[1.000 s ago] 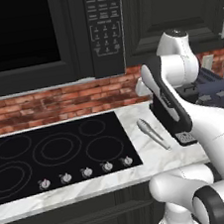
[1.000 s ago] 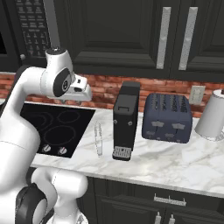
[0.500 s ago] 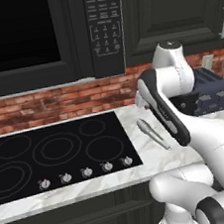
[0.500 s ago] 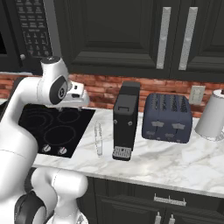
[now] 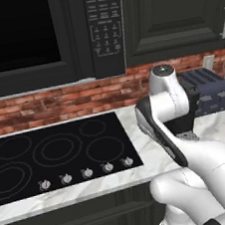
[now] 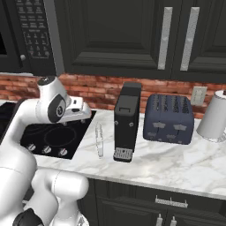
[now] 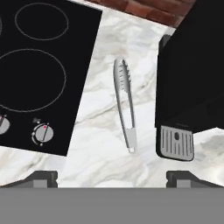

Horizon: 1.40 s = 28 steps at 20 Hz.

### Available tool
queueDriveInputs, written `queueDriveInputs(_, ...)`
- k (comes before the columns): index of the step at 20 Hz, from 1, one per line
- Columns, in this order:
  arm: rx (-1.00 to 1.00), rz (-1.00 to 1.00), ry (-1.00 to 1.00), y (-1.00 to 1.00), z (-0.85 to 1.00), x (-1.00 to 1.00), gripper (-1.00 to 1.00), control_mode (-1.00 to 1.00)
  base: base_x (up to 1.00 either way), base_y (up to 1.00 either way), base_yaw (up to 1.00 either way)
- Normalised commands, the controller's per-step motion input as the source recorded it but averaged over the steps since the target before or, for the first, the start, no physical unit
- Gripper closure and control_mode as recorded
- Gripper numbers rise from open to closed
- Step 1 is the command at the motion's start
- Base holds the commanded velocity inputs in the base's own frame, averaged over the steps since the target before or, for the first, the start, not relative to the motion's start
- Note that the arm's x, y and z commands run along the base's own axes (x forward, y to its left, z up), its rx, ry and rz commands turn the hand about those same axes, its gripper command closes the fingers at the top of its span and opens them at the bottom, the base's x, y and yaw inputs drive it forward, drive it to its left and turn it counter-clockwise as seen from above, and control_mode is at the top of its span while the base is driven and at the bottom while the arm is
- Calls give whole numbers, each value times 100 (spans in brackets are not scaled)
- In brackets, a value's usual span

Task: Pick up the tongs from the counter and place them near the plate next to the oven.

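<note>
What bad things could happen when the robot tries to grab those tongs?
The tongs are thin and lie flat on the counter, so the open tool might slip off them or scrape the marble. The black coffee machine stands close beside them, so a finger could bump it.

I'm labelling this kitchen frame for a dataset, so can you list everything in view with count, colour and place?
tongs: one, silver, flat on the counter between cooktop and coffee machine
counter: one, white marble with grey veins, over dark cabinets
cooktop: one, glossy black, five knobs along its front, left of the tongs
coffee machine: one, black, right of the tongs
toaster: one, dark blue, right of the coffee machine
paper towel roll: one, white, far right
microwave: one, black, above the cooktop
brick backsplash: red, behind the counter
upper cabinets: dark, silver handles
gripper: one, dark tips, open, above the tongs
</note>
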Motion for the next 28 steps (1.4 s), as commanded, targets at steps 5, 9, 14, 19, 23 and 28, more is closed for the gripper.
queueDriveInputs(5,5,0,10,-20,-34,2,-100,-100,0,0,0)
queueDriveInputs(9,3,0,7,-23,-27,5,-100,-100,0,0,0)
queueDriveInputs(14,1,0,9,-15,-13,10,-100,-100,0,0,0)
queueDriveInputs(19,-1,0,1,0,-11,2,-100,-100,0,0,0)
queueDriveInputs(23,0,0,0,0,-13,3,-100,-100,0,0,0)
queueDriveInputs(28,0,0,0,0,-11,6,-100,-100,0,0,0)
